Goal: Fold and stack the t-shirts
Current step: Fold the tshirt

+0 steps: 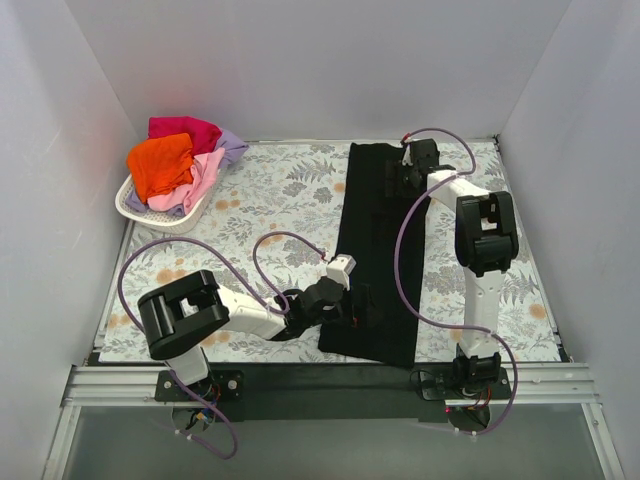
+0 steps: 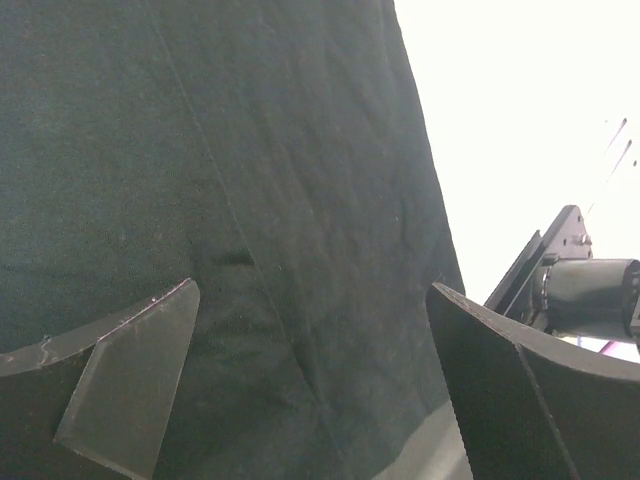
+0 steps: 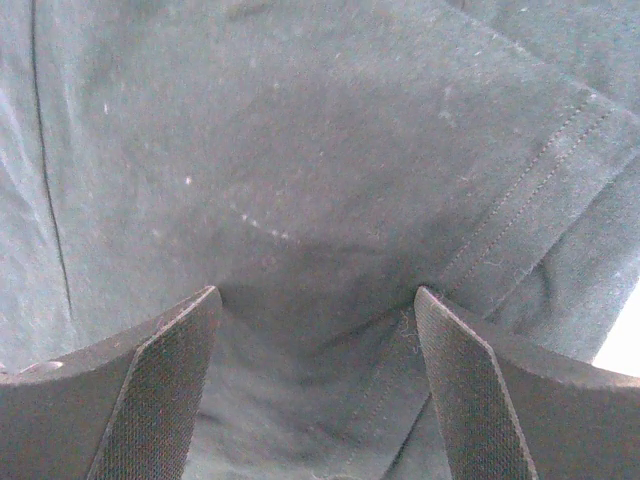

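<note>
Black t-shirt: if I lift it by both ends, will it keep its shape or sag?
Probably sags: the black t-shirt lies as a long flat strip of thin cloth, so its unsupported middle would likely droop. Soft creases in the right wrist view suggest it would bunch when pushed rather than slide whole. It looks light for its size.

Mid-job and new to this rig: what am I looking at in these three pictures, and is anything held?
Two robot arms are bolted at the near edge. One picture looks down from above and behind; the other two come from wrist cameras. A black cloth t-shirt lies folded in a long strip on the leaf-patterned table. The left gripper is open over its near end, the right gripper open over its far end; neither holds anything. The white plastic lattice basket, back left, holds orange, pink, magenta-red and lavender shirts.
</note>
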